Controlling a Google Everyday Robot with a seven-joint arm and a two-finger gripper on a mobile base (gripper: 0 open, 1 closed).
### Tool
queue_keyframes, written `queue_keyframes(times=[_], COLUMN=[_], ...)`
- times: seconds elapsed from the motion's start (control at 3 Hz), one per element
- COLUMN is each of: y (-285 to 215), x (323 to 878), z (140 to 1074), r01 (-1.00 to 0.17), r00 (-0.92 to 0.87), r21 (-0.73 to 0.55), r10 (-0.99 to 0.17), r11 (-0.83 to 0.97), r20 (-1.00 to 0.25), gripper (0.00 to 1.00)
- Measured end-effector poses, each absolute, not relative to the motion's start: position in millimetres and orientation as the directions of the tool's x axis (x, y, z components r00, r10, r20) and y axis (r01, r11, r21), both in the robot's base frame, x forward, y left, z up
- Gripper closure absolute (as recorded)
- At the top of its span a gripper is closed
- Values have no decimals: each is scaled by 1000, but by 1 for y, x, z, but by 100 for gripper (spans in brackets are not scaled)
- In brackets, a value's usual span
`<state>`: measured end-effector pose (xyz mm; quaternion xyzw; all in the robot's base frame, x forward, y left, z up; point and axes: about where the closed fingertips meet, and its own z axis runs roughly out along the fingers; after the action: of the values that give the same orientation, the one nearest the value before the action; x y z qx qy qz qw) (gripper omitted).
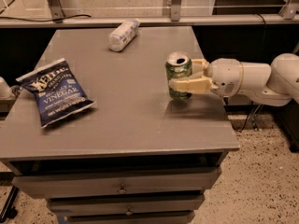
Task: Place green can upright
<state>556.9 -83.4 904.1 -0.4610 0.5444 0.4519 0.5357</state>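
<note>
The green can [178,74] stands nearly upright near the right edge of the grey table [126,125], silver top with pull-tab opening facing up. Its base is at or just above the table surface. My gripper [183,77] reaches in from the right on a white arm, and its pale fingers [189,85] are shut on the can's sides, one in front and one behind.
A white crinkled plastic bottle [123,34] lies on its side at the table's back. A blue chip bag [55,91] lies flat at the left. The table's right edge is under my gripper's wrist, right of the can. Drawers are below the front edge.
</note>
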Motion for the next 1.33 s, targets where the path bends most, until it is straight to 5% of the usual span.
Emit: queue_keyframes(times=[0.33, 1.33], y=[-93, -109], x=[556, 554], z=[890, 871], r01=[-981, -971], r00=[-46, -108], r21=[46, 106], r10=[7, 6], r11=[187, 216], r20=[-999, -994], gripper=[85, 16])
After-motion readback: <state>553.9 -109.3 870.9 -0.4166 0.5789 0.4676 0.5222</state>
